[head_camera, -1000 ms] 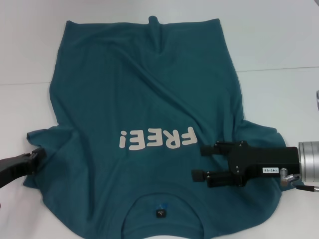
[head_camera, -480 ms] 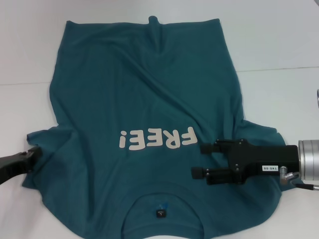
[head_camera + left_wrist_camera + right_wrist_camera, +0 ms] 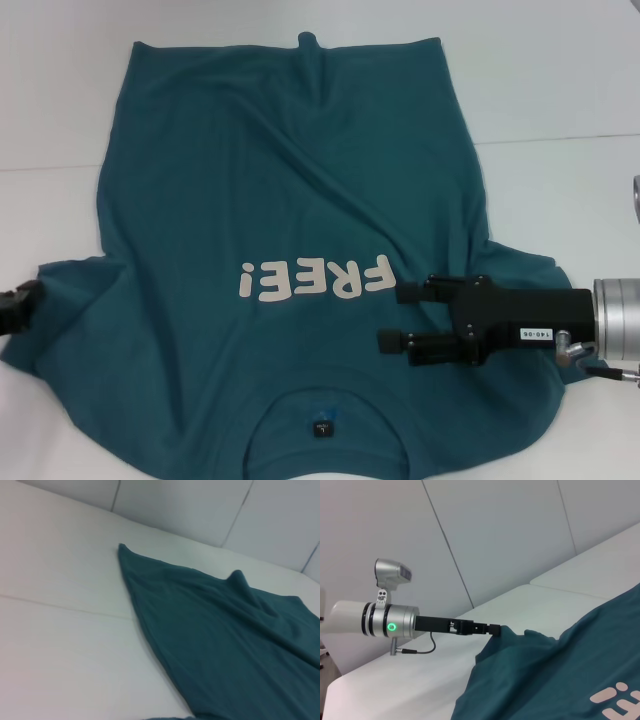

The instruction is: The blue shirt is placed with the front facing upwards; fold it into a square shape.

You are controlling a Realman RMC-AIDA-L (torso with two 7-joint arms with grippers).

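The large dark teal-blue cotton T-shirt [image 3: 290, 250] lies spread face up on the white padded table [image 3: 560, 90], with its hem at the far side and its collar at the near edge of the head view, so the cream "FREE!" lettering [image 3: 314, 279] reads upside down from the robot's side. A small dark neck label [image 3: 322, 429] sits inside the collar. The cloth is not flat: long creases run diagonally from the far hem toward the right sleeve, and a small peak of fabric [image 3: 309, 40] stands up at the middle of the far hem. The left gripper [image 3: 18, 306] is at the left edge of the head view, at the tip of the left sleeve; the right wrist view shows that black gripper [image 3: 492, 629] closed on the sleeve edge, the cloth drawn out to a point and lifted slightly off the table there. The right gripper [image 3: 392, 317] reaches in from the right over the shirt's right sleeve and chest, just beside the first letter of the print; its two black fingers [image 3: 410, 293] stand apart with teal cloth showing between them, and it holds nothing, though whether the lower finger touches the fabric is hard to judge from above. The left wrist view shows the shirt's far hem and much of its left side [image 3: 121, 547] lying on the table.
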